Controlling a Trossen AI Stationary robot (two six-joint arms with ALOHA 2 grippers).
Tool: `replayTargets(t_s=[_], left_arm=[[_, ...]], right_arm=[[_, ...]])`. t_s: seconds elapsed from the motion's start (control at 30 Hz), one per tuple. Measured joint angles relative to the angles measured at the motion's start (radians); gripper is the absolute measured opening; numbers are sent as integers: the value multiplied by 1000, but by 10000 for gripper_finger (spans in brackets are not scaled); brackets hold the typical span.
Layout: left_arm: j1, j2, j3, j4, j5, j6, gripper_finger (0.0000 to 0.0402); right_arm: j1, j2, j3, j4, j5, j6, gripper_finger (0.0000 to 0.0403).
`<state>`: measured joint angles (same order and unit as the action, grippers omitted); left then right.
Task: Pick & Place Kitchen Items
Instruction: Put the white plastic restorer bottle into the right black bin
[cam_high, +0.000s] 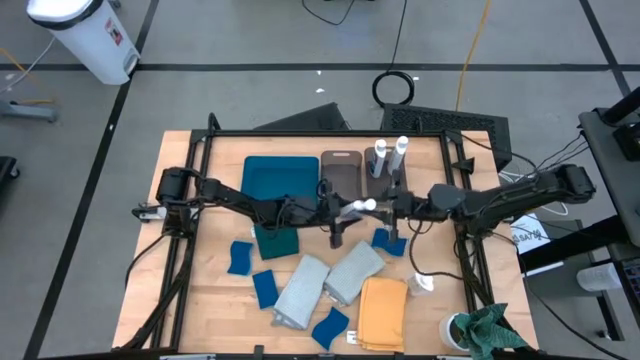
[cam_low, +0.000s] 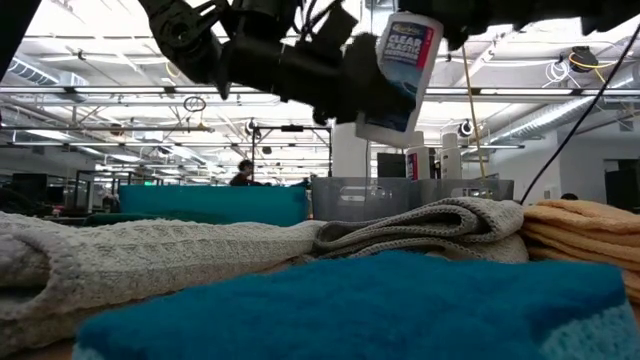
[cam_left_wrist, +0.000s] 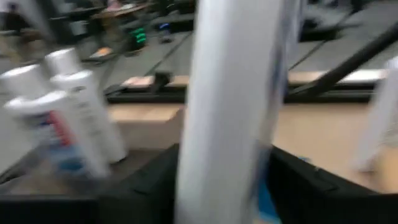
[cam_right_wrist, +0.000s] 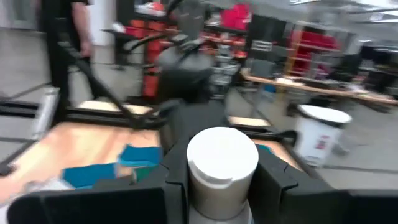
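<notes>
I see a white bottle (cam_high: 362, 207) hanging above the middle of the table (cam_high: 220, 290), roughly upright but somewhat tilted, its long axis running up and down and its cap towards the right arm. The right gripper (cam_right_wrist: 214, 186) pinches it at the cap end. The left gripper (cam_high: 338, 208) sits at the other end, the bottle between its fingers; I cannot tell whether they press it. Two more bottles (cam_high: 390, 155) stand upright in the bin (cam_high: 378, 185) just beyond. Below lie grey cloths (cam_high: 325, 280), a mustard cloth (cam_high: 383, 312) and blue sponges (cam_high: 241, 258), with bare wood near the left edge.
</notes>
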<state>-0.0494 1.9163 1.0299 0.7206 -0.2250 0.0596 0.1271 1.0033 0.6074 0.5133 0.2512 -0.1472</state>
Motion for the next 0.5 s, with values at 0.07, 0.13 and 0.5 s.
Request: replayTargets(t_s=[0.07,0.13,0.5], left_arm=[[-4,2,-1,-9,-65,23,265],[-6,2,-1,-13,-105,35,297],[-8,2,-2,-51,-108,-6,392]], right_arm=[[0,-42,0,-52,72,1,83],[0,-80,0,-96,126,9,83],[-20,-179,-44,-183,566,-24,83]])
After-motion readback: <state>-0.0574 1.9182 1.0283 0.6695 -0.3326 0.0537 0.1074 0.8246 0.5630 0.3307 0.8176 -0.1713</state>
